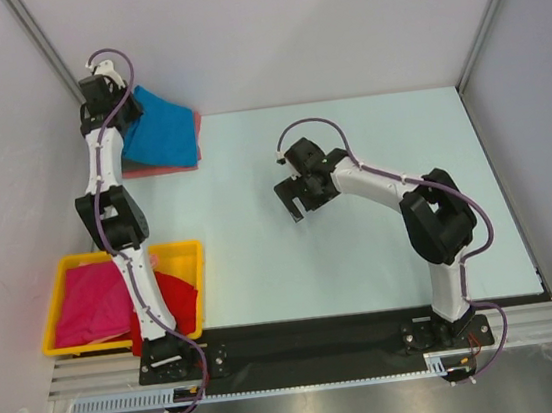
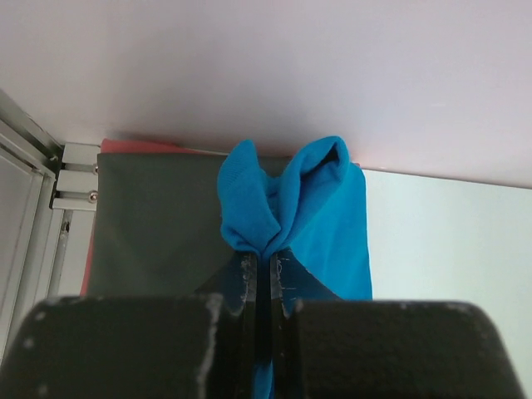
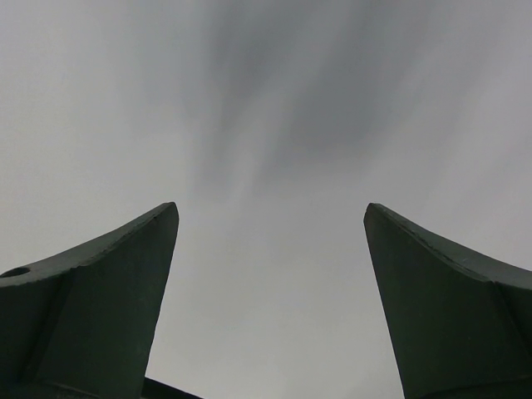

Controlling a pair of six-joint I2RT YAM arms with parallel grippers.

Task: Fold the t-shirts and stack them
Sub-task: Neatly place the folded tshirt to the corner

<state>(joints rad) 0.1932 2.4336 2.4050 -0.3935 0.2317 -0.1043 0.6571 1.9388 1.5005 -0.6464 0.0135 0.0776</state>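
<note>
Far left corner of the table (image 1: 360, 236): a stack of shirts, with a salmon pink shirt (image 1: 155, 168) at the bottom, a dark grey shirt (image 2: 150, 224) over it and a blue shirt (image 2: 320, 216) on top. Left gripper (image 2: 259, 259) right there, fingers together and clamped on a bunched pinch of the blue cloth, raised a little off the grey. Right gripper (image 1: 297, 200) over mid-table, well apart from any cloth, fingers (image 3: 116, 283) wide apart, nothing between them. Near left, a yellow bin (image 1: 188, 245) with a magenta shirt (image 1: 91, 302) and a red shirt (image 1: 178, 297) inside, both unfolded.

Step in hand, by the look of it: settling the blue shirt squarely on the stack. From the wrist view, blue over the right part of the grey only, so likely skewed.

- Draw the pinch gently so the bunched fold smooths out, without dragging the grey layer beneath.
- Line up the blue edges with the grey before lowering.
- Lower straight down and let go only once the cloth rests flat.
- Open fully, then lift straight up, to avoid snagging soft cloth on a fingertip.
- Expect slumping and creasing, and go slowly.
</note>
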